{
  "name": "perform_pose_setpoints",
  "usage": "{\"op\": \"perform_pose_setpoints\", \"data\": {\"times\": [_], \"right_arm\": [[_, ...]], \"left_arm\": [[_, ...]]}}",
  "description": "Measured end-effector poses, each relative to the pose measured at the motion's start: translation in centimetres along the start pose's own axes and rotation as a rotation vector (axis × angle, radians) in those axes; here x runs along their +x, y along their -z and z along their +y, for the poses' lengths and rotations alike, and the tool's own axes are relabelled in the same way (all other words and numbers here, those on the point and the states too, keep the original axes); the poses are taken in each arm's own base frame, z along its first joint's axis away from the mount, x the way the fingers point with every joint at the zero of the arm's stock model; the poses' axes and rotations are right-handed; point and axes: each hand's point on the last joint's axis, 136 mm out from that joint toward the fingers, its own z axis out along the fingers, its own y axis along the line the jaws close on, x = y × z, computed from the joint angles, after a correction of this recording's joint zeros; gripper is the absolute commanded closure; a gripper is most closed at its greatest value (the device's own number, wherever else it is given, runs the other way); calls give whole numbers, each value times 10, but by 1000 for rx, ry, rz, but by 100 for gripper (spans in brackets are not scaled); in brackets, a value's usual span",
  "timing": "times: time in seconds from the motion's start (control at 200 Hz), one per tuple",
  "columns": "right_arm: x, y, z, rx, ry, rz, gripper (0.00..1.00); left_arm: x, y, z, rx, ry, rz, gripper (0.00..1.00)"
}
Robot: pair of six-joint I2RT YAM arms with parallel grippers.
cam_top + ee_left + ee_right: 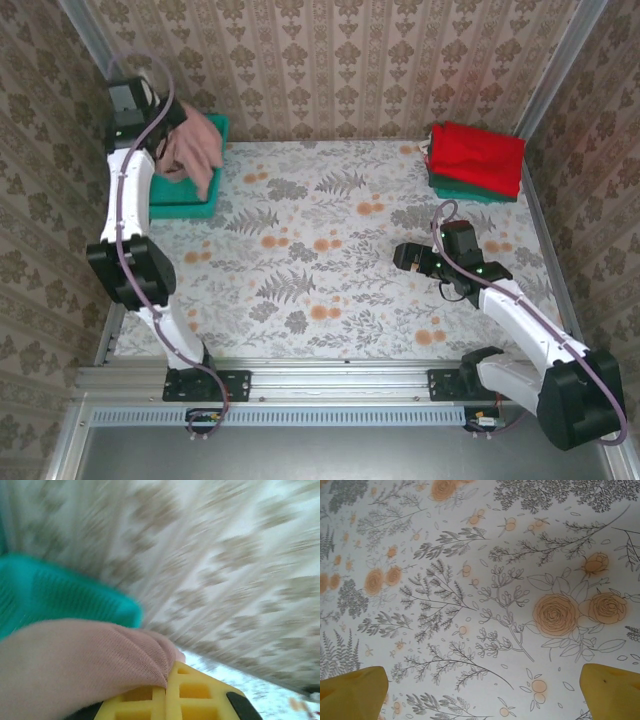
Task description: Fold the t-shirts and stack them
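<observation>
Left jaws clenched on pink tee (192,150) at the basket (185,207) so I can lift it out; right jaws released, idle.

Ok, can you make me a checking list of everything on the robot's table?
Surface: table with a flowery cover, lying flat.
Job's things: pink t-shirt bunched over the teal basket, far left; folded red t-shirt lying on a folded green t-shirt, far right.
Clutter: nothing seen besides the basket.
Grippers: left gripper shut on the pink t-shirt; right gripper open, above bare table.
Cables: purplish cables run along both arms.
Surroundings: patterned walls on three sides; metal rail at the near edge.
</observation>
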Motion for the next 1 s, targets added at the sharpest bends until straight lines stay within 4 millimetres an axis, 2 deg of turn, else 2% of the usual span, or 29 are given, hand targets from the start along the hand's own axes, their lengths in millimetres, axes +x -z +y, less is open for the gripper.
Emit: {"op": "perform_pose_setpoints", "data": {"times": [0.095, 0.18, 0.245, 0.31, 0.415, 0.475, 0.53, 0.585, 0.655, 0.67, 0.72, 0.755, 0.77, 0.8, 0.91, 0.96, 1.0], "right_arm": [[-2, 4, 6, -25, 4, -11, 0], [-4, 9, 11, -46, 7, -27, 0], [-6, 15, 17, -70, 8, -42, 0], [-10, 22, 22, -93, 11, -65, 0], [-18, 36, 36, -164, 25, -124, 0], [-22, 45, 47, -223, 35, -169, 0], [-23, 50, 56, -274, 44, -201, 0], [-24, 53, 64, -308, 55, -221, 0], [-25, 54, 74, -340, 69, -231, 0], [-25, 54, 75, -344, 70, -229, 0], [-23, 50, 80, -349, 74, -220, 0], [-22, 46, 81, -344, 73, -209, 0], [-21, 43, 81, -337, 71, -202, 0], [-19, 38, 81, -325, 69, -188, 0], [-10, 12, 77, -256, 53, -111, 1], [-4, 2, 74, -219, 49, -72, 2], [2, -6, 72, -192, 53, -42, 4]], "left_arm": [[-32, 45, -86, 158, -123, -125, 100], [-44, 88, -154, 293, -213, -210, 100], [-45, 120, -194, 383, -261, -258, 100], [-43, 148, -224, 453, -297, -291, 100], [-19, 186, -265, 550, -344, -312, 100], [7, 202, -284, 611, -354, -290, 100], [32, 208, -292, 652, -348, -256, 100], [55, 202, -289, 658, -325, -218, 100], [87, 177, -273, 607, -283, -151, 100], [95, 170, -268, 591, -274, -137, 95], [123, 144, -250, 526, -253, -76, 68], [145, 125, -236, 477, -242, -26, 54], [155, 117, -229, 453, -238, -5, 47], [174, 100, -213, 404, -225, 42, 39], [236, 47, -143, 204, -189, 212, 34], [257, 34, -110, 118, -176, 283, 30], [269, 31, -86, 58, -171, 327, 29]]}}
